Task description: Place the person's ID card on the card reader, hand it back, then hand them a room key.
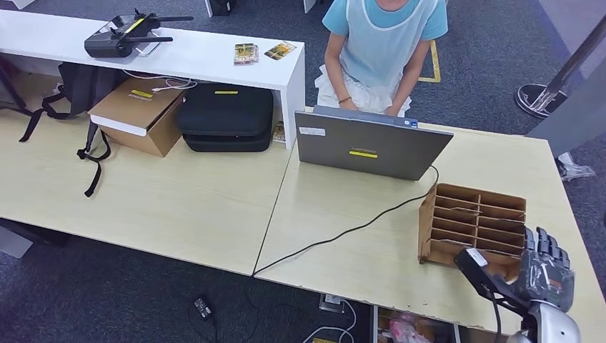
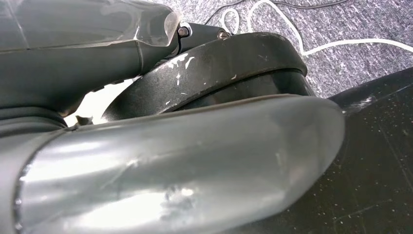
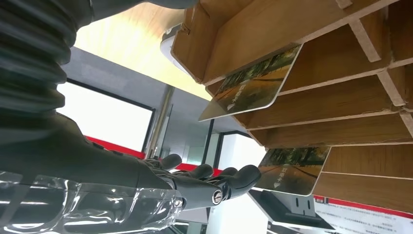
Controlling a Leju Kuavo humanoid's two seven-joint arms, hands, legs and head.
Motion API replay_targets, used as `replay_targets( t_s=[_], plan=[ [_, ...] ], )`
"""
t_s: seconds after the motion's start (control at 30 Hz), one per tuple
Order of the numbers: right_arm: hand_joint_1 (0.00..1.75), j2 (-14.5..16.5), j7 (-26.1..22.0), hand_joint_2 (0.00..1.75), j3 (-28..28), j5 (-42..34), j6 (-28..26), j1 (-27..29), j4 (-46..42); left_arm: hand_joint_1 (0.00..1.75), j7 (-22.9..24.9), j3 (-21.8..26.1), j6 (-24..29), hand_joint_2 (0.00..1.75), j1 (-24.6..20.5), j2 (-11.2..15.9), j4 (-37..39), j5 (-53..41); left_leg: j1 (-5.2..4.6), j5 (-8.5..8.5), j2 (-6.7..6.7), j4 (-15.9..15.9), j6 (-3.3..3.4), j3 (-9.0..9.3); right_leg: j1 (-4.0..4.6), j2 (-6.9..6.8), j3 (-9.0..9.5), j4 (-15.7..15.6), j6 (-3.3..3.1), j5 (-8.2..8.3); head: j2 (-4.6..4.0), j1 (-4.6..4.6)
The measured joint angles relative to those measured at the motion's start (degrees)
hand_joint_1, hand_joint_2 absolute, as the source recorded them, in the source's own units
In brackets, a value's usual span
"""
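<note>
A brown slotted rack [image 1: 472,223] stands on the pale table at the right, nearer to me than the laptop. Two room key cards printed with a landscape stick out of its slots, one higher [image 3: 253,80] and one lower [image 3: 292,168]. My right hand [image 1: 547,268] is just right of the rack at the table's near edge, with nothing in it. Its dark fingers [image 3: 229,180] are stretched out a short way from the lower card and do not touch it. My left hand's cover [image 2: 73,58] is seen close up and its fingers are hidden. A person [image 1: 382,50] sits across the table.
A grey laptop [image 1: 371,146] stands open in front of the person, its black cable [image 1: 343,232] running across the table to the near edge. A white shelf [image 1: 186,53] at the back left carries a controller [image 1: 121,36] and two small cards [image 1: 261,52]. A box and black case sit beneath.
</note>
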Motion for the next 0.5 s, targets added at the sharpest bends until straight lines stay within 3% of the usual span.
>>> replay_targets(
  t_s=[0.2,0.27,0.33,0.37,0.43,0.5],
  plan=[
    [0.11,0.0,0.1,1.75,0.2,-0.1,0.3,0.0,0.0,0.00,0.0,0.1,0.0,0.00,0.0,0.0,0.0,0.2,0.00,0.00,0.00,0.0,0.00,0.00,0.00,0.00,0.00,0.0,0.00,0.00,0.00,0.00],
    [0.48,-0.2,0.2,1.75,0.5,-0.2,0.7,0.0,0.0,0.00,0.0,0.4,0.0,0.00,0.0,0.0,0.0,0.6,0.00,0.00,0.00,0.0,0.00,0.00,0.00,0.00,0.00,0.0,0.00,0.00,0.00,-0.01],
    [1.20,-0.3,0.3,1.75,0.9,-0.3,1.0,-0.1,0.1,0.00,0.0,0.9,0.0,0.00,0.0,0.0,0.0,0.9,0.00,0.00,0.00,0.0,0.00,0.00,0.00,0.00,0.00,0.0,0.00,0.00,0.00,-0.01],
    [1.45,-0.4,0.3,1.75,1.0,-0.3,1.1,-0.1,0.2,0.00,0.0,1.0,0.0,0.00,0.0,0.0,0.0,1.0,0.00,0.00,0.00,0.0,0.00,0.00,0.00,0.00,0.00,0.0,0.00,0.00,0.00,-0.01],
    [1.68,-0.6,0.3,1.75,1.3,-0.5,1.3,-0.3,0.4,0.00,0.0,1.1,0.0,0.00,0.0,0.0,0.0,1.2,0.00,0.00,0.00,0.0,0.00,0.00,0.00,0.00,0.00,0.0,0.00,0.00,0.00,0.00],
    [1.70,-0.8,0.3,1.75,1.5,-0.8,1.5,-0.6,0.6,0.00,0.0,1.3,0.0,0.00,0.0,0.0,0.0,1.3,0.00,0.00,0.00,0.0,0.00,0.00,0.00,0.00,0.00,0.0,0.00,0.00,0.00,0.00]
  ],
)
